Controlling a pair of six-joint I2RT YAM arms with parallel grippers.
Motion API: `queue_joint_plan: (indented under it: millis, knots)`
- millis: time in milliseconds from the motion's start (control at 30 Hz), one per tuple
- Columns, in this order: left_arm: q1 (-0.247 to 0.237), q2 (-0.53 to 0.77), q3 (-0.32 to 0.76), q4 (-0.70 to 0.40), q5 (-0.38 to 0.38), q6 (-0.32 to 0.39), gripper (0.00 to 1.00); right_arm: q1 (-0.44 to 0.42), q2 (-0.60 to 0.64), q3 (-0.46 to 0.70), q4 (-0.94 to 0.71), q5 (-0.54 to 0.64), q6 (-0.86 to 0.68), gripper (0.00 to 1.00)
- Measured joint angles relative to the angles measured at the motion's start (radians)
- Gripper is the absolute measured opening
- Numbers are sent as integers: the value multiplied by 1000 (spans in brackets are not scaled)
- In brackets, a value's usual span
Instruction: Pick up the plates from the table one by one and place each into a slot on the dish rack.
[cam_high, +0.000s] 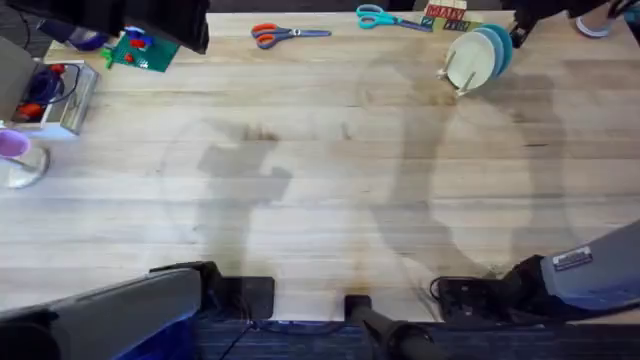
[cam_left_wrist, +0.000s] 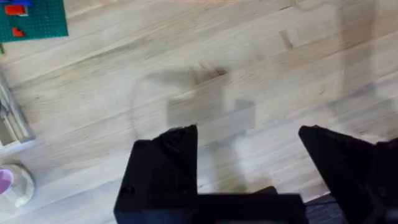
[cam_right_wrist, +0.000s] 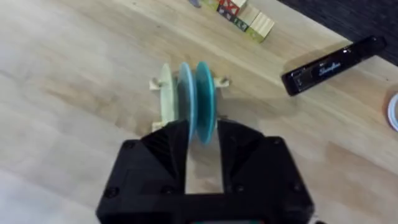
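The dish rack (cam_high: 462, 78) stands at the table's (cam_high: 320, 200) far right, and its pale wood also shows in the right wrist view (cam_right_wrist: 155, 84). Three plates stand upright in its slots: a cream one (cam_right_wrist: 165, 93), a pale blue one (cam_right_wrist: 185, 93) and a cyan one (cam_right_wrist: 204, 99). From overhead they appear as cream (cam_high: 465, 62) and blue (cam_high: 495, 50) discs. My right gripper (cam_right_wrist: 202, 162) sits far back near the far edge, facing the rack, open by a narrow gap with nothing in it. My left gripper (cam_left_wrist: 249, 158) hangs wide open over bare wood at the far left.
Orange scissors (cam_high: 278, 35), blue scissors (cam_high: 385, 17) and wooden blocks (cam_high: 445, 17) lie along the far edge. A green baseplate (cam_high: 140, 50), a clear bin (cam_high: 55, 95) and a glass with purple inside (cam_high: 15, 155) stand at the left. A black stapler (cam_right_wrist: 333, 65) lies beyond the rack.
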Motion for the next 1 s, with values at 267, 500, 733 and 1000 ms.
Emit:
queue_joint_plan:
  millis: [267,500,733,1000]
  knots:
    - [0,0,0,0,0,0,994,3,-168,0,-163,0,3,989]
    - [0,0,0,0,-3,0,993,17,-322,0,-254,0,57,996]
    - [0,0,0,0,-3,0,993,17,-482,0,-471,0,98,996]
    - [0,0,0,0,-3,0,993,17,-630,0,-673,0,109,996]
